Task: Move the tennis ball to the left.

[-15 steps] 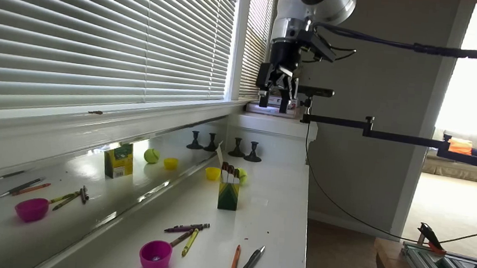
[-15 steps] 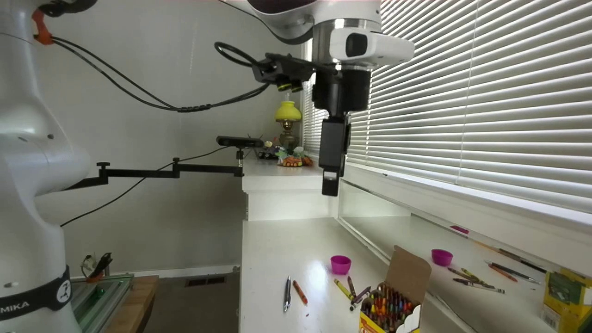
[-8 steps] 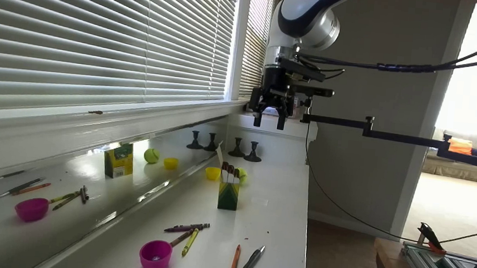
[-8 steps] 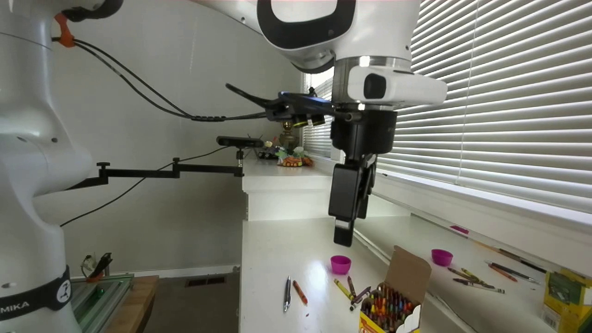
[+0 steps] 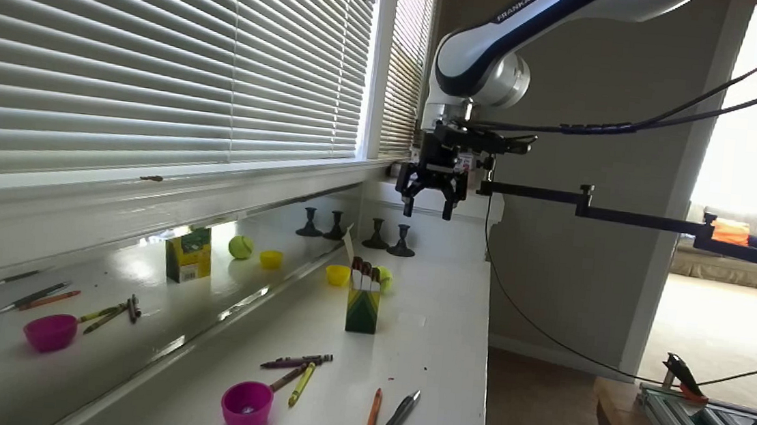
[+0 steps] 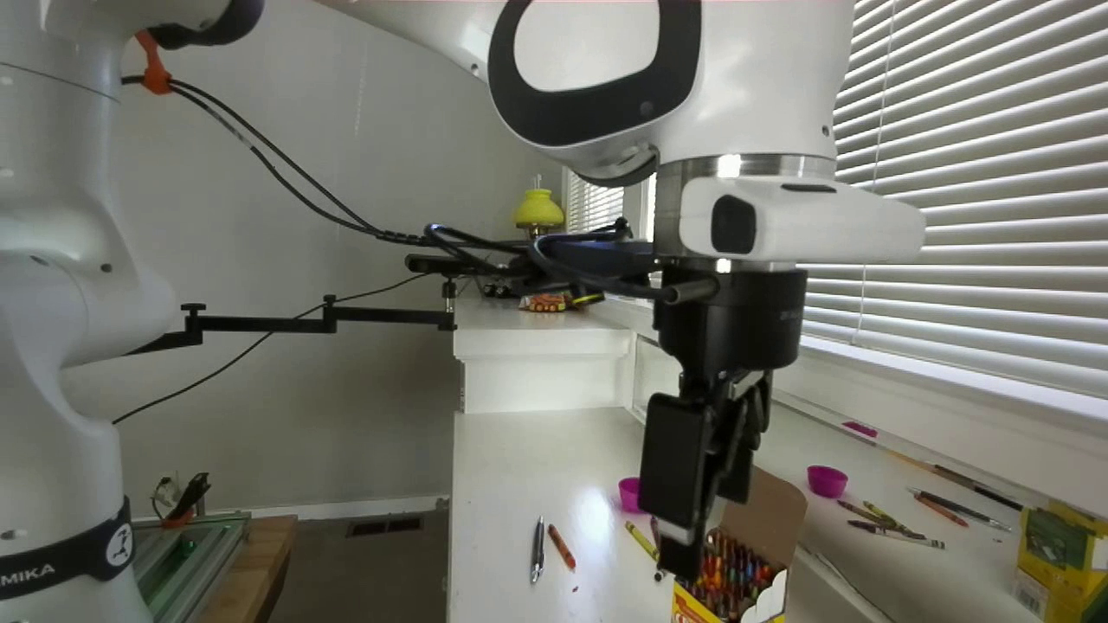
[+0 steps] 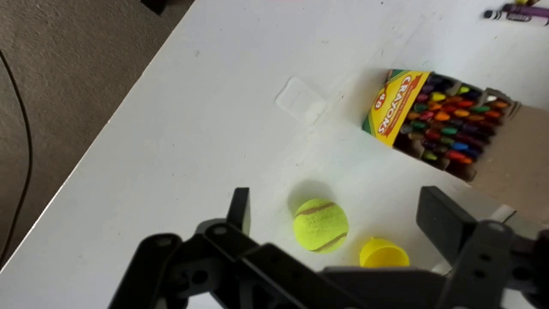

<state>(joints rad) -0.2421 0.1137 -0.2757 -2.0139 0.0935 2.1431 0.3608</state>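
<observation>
The white counter stretches beneath the scattered things, and the robot's arm reaches out over it, with the gripper hanging at its end, pointing down and well above the surface. The gripper's two fingers stand spread wide and hold nothing. The crayon box stands upright with its lid raised, apart from the tennis ball; in an exterior view it hides much of the ball, so the wrist view is the one to trust. There the ball rests on the counter, below the gripper and framed between its fingers, sitting nearer the finger on that view's left than the one on its right. The coming move seems to turn on this offset: the gripper may need a small shift toward that view's left as it descends, though whether the ball lies straight beneath cannot be told. Being round, the ball has no long axis to match, so the gripper can probably take whatever angle is handiest. What limits it is the yellow cup, just beside the ball with a narrow strip of counter between; the finger on that view's right likely has to come down within that gap or beyond the cup altogether.
</observation>
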